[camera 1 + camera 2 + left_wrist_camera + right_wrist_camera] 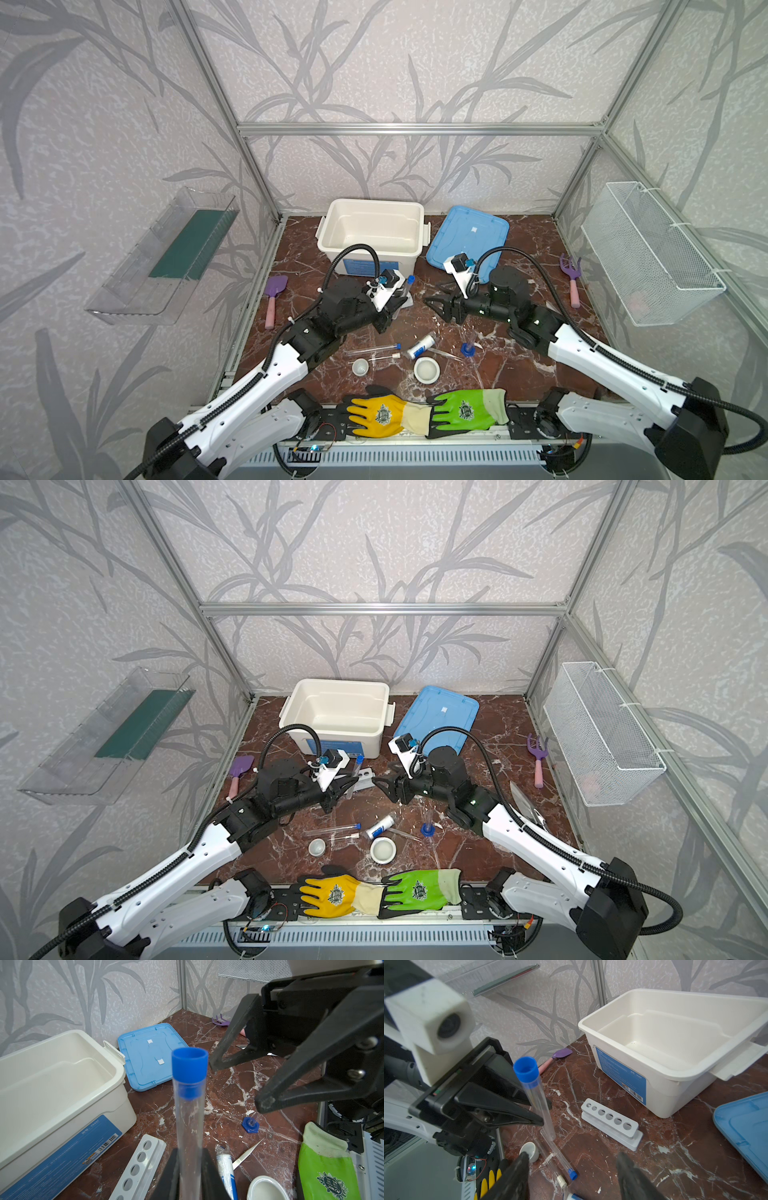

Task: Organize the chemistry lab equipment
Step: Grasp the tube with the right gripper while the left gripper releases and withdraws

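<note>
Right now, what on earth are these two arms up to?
They are tidying lab gear. The left gripper is shut on a blue-capped test tube, held roughly upright near the white six-hole rack, whose holes are all empty. The right gripper hangs open close by, holding nothing. Another blue-capped tube, a white-capped tube, a small dish, a bigger dish, a vial and tweezers lie loose on the marble table.

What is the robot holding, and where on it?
The left gripper pinches a blue-capped test tube on its clear lower body; the right gripper holds nothing.
</note>
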Available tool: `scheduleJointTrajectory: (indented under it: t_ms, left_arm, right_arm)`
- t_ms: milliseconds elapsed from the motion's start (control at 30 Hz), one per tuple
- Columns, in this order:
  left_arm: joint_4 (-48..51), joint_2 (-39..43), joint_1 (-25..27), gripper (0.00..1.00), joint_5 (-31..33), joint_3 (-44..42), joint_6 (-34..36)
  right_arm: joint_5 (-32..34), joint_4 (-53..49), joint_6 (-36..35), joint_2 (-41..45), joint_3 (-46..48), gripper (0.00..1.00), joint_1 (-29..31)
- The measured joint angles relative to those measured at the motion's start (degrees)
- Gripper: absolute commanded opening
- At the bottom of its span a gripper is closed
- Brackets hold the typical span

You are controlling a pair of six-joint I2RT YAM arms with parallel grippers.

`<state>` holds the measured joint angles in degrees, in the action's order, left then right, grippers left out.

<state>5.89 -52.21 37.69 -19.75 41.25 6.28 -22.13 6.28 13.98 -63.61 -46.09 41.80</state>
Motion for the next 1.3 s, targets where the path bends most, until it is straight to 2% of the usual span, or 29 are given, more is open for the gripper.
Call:
scheduleJointTrajectory:
  t_ms: [267,533,867,1100,1167,1200,1233,1300]
  left_arm:
    - [-0.28,0.00,-0.04,0.19,-2.10,-0.17,-0.85]
    - [-0.17,-0.17,-0.17,0.19,-2.43,-0.17,-0.90]
    - [0.07,-0.83,-0.17,0.19,-2.40,-0.15,-0.83]
    - [0.04,-0.81,-0.15,0.19,-2.56,-0.15,-0.85]
    - [0.04,-0.81,-0.17,0.22,-2.60,-0.15,-0.83]
    - [0.02,-0.81,-0.17,0.27,-2.60,-0.17,-0.79]
    - [0.02,-0.81,-0.17,0.32,-2.54,-0.15,-0.79]
    - [0.07,-0.81,-0.15,0.49,-2.25,-0.17,-0.46]
  right_arm:
    - [-2.78,8.09,3.91,-5.11,-1.77,0.50,0.59]
    - [-5.07,13.29,5.57,-7.10,-2.64,0.45,1.77]
    - [-7.13,15.98,6.80,-9.55,-2.64,0.26,2.75]
    - [-5.95,16.13,7.02,-9.60,-2.64,0.12,2.49]
    - [-5.92,16.17,7.04,-9.60,-2.64,0.09,2.51]
    - [-5.92,16.17,7.06,-9.60,-2.64,0.08,2.51]
    - [-6.03,16.22,7.23,-9.60,-2.64,0.08,2.58]
    - [-6.40,16.48,7.34,-9.60,-2.64,0.08,3.02]
